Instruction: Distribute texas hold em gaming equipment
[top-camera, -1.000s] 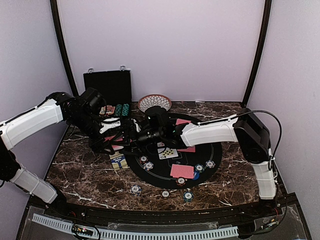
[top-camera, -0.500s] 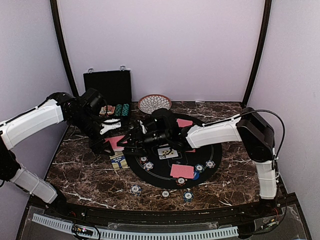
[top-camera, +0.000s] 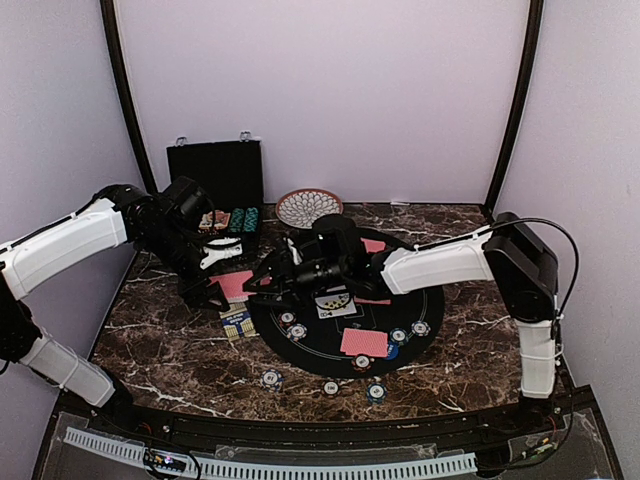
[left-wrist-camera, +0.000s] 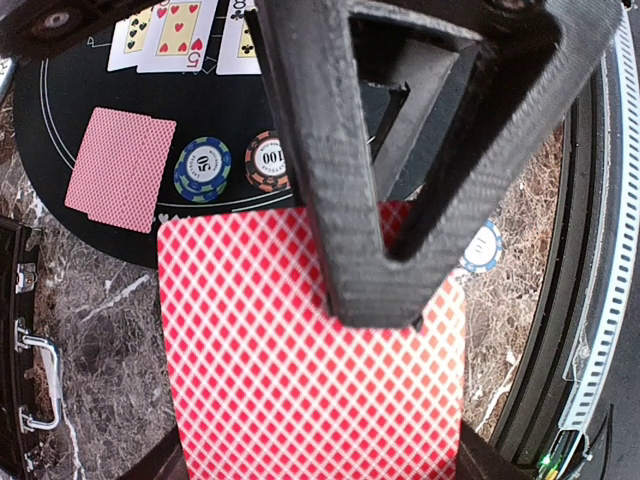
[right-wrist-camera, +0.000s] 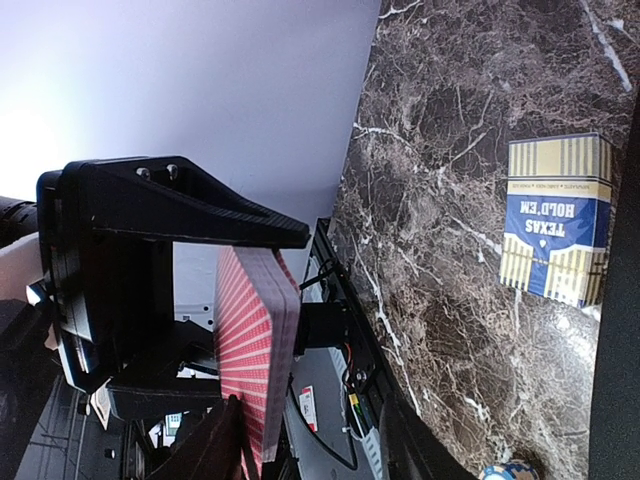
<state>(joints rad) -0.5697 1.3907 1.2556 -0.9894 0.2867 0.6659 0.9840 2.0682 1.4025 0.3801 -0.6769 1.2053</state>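
My left gripper (top-camera: 220, 284) is pinching the red-backed deck (right-wrist-camera: 256, 350) near the round mat's left edge. The deck's long axis points edge-on into my right gripper (right-wrist-camera: 305, 446), whose jaws are spread.

A dark marble desk (top-camera: 160, 350) carries a round black mat (top-camera: 430, 300) at its middle. A striped card box (top-camera: 236, 322) lies just left of the mat. Three poker chips (top-camera: 271, 378) sit on bare marble near the mat's front edge. A black case (top-camera: 215, 175) and a patterned dish (top-camera: 308, 206) stand at the back.
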